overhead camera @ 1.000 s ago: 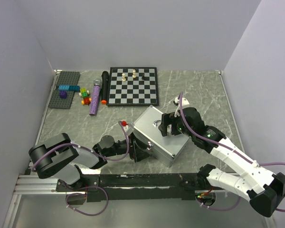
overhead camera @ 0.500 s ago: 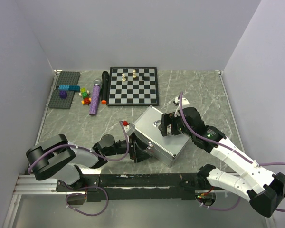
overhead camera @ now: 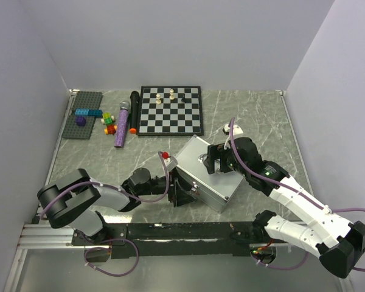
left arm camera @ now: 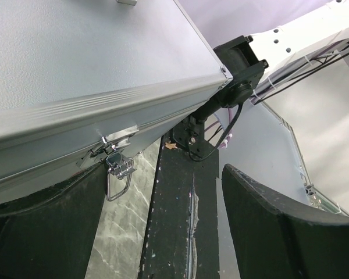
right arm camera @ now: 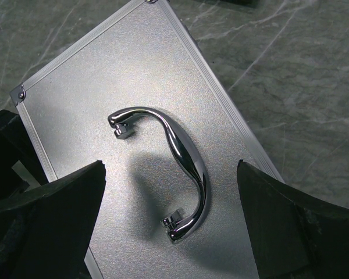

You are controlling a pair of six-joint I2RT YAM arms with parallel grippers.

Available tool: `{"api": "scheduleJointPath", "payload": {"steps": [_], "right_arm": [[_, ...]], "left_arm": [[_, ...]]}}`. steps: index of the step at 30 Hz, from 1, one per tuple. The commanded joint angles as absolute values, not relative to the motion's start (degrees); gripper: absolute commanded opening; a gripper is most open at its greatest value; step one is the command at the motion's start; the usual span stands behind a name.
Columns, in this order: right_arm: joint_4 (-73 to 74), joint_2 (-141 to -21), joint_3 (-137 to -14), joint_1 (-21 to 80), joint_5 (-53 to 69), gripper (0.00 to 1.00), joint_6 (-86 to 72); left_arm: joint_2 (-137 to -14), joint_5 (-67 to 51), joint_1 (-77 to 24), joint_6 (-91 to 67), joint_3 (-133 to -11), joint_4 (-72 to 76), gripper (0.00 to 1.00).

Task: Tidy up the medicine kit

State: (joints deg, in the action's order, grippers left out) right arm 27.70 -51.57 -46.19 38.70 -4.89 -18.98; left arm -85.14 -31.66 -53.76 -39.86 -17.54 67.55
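Left gripper (overhead camera: 181, 192) – jaws spread, nothing held, low against long near-left face of kit. In wrist view latch (left arm camera: 117, 154) sits off-centre, close to one finger (left arm camera: 46, 232), not midway.

Right gripper (overhead camera: 218, 159) – jaws wide, empty, hovering above lid. Handle (right arm camera: 177, 148) lies between its fingers, untouched.

Medicine kit (overhead camera: 214, 182) toward near edge of table (overhead camera: 109, 158), lid looks shut, long axis diagonal from far-left to near-right.

Judgement: left arm nearer latch – small sideways shift needed to centre it.

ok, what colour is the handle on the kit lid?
Shiny chrome handle on a textured silver-grey lid. It shows best in the right wrist view.
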Motion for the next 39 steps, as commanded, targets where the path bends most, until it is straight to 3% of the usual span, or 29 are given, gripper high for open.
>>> {"api": "scheduleJointPath", "payload": {"steps": [1,39], "right_arm": [[29.6,-52.3,-46.7,38.8,-3.8,1.00,-19.6],[29.5,-51.9,-46.4,38.8,-3.9,1.00,-19.8]], "left_arm": [[-86.8,-35.6,-53.6,-40.3,-20.5,72.9,0.82],[-85.6,-36.2,-53.3,-40.9,-16.4,71.3,0.80]]}}
